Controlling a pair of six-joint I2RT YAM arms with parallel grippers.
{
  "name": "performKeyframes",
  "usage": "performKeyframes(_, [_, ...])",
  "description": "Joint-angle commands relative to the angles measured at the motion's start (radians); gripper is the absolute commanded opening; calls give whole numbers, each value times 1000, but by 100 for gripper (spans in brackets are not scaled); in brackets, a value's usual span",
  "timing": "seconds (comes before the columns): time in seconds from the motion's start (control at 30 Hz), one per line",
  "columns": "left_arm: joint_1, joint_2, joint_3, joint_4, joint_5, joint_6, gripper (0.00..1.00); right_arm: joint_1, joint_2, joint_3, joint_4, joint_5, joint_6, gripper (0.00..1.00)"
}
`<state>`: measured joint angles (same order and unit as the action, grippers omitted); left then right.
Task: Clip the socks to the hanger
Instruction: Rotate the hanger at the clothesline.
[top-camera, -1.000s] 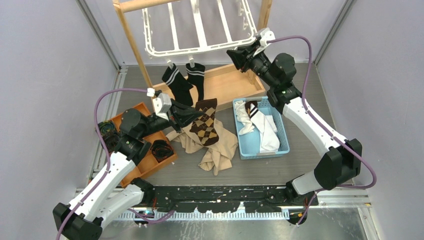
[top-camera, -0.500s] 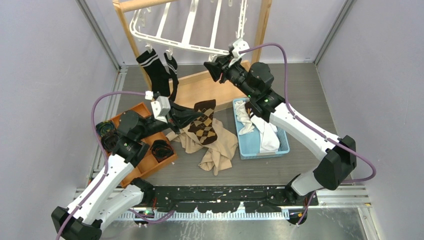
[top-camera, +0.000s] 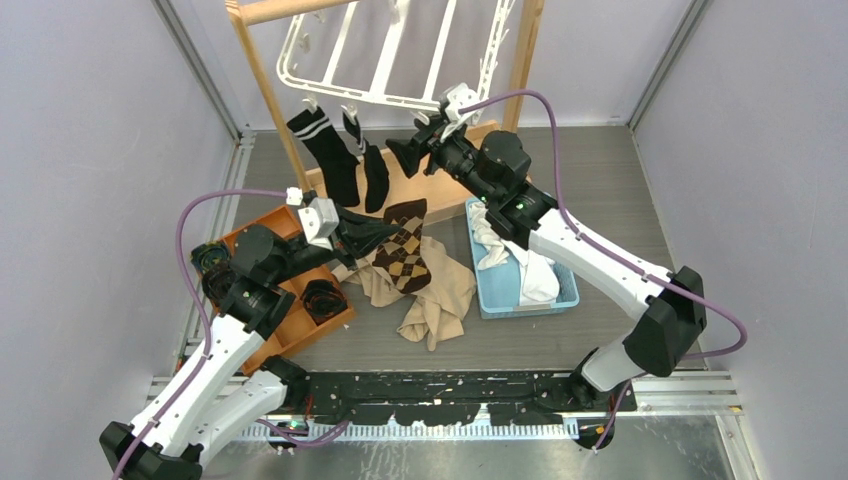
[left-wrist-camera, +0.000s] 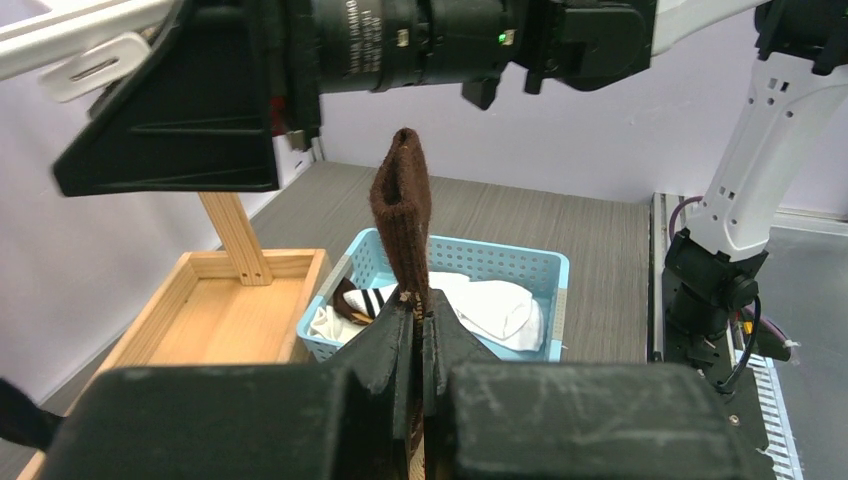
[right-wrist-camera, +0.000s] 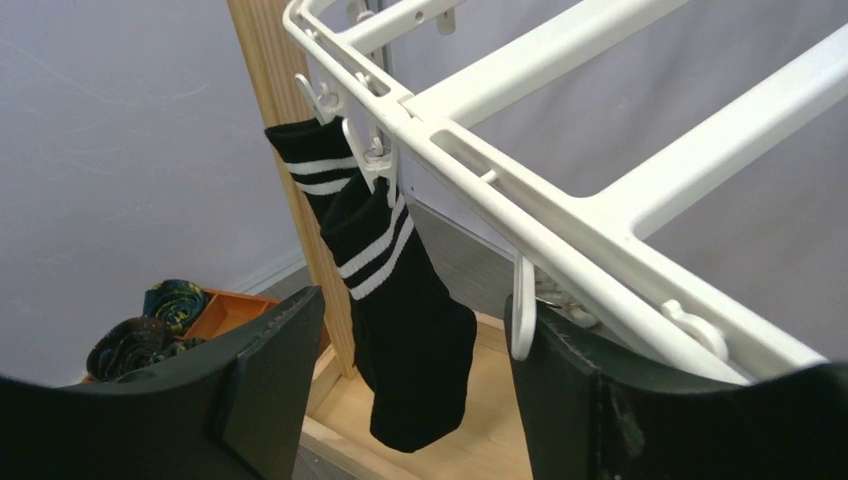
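Lets go with the right gripper (top-camera: 406, 157): jaws spread wide beside a free clip (right-wrist-camera: 520, 312) on the near rim of the hanger (top-camera: 385, 98), frame newly swung round. Two striped socks (top-camera: 332, 158) pinned near its left corner. Clamped in the left gripper (left-wrist-camera: 418, 316): argyle sock (left-wrist-camera: 403, 215), cuff up, probably next for clipping.

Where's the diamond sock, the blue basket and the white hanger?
diamond sock (top-camera: 404, 258), top view, on its patterned middle.
blue basket (top-camera: 525, 310), top view, on its near rim.
white hanger (right-wrist-camera: 590, 250), right wrist view, on its thick rim bar.
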<state>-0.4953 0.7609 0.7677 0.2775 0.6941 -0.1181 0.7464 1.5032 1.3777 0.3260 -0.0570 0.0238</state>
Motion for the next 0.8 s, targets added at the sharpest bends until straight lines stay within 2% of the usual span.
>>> performKeyframes(0.0, [-2, -5, 6, 17, -25, 21, 0, -3, -134, -44, 21, 15, -52, 78])
performKeyframes(0.27, [-2, -10, 2, 18, -42, 21, 0, -4, -326, -158, -115, -74, -132, 91])
performKeyframes(0.53, [-2, -11, 1, 19, -62, 21, 0, -16, -458, -243, -182, -11, -168, 100])
performKeyframes(0.67, [-2, -22, -9, 15, -80, 21, 0, -94, -493, -250, -174, 35, -154, 99])
performKeyframes(0.77, [-2, -33, -21, 14, -101, 20, 0, -205, -502, -254, -132, 27, -95, 97])
